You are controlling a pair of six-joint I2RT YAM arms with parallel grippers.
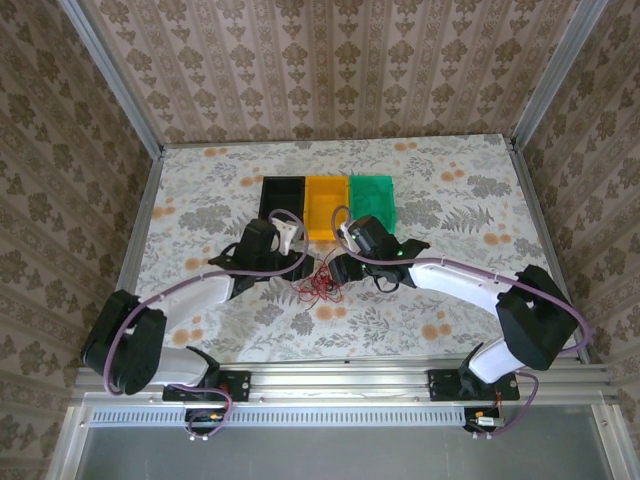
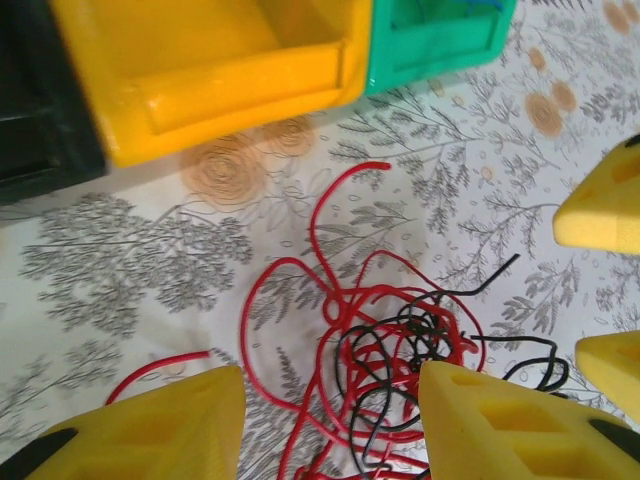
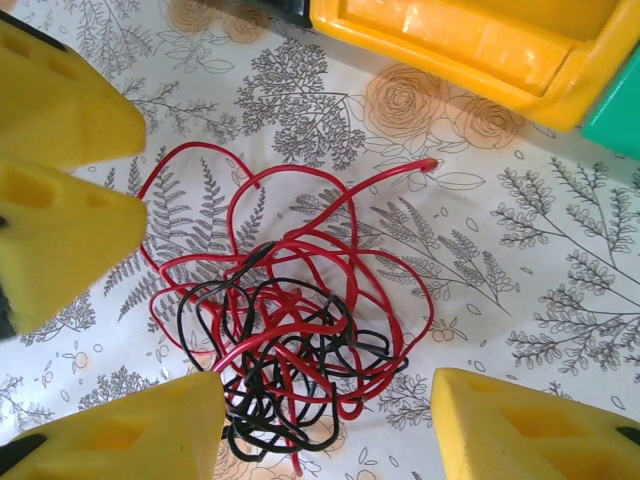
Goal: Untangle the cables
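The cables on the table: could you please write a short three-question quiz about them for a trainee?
1. True or false: the red and black cables lie apart, untangled.
2. Which stands in the middle of the row? A black bin; B yellow bin; C green bin.
3. Fill in: the right gripper is ___ (open or shut).
Key: 1 false; 2 B; 3 open.

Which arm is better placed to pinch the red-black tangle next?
Right, marginally. The cables lie mostly between the right tool's open fingers; under the left tool, also open, they crowd against one finger.
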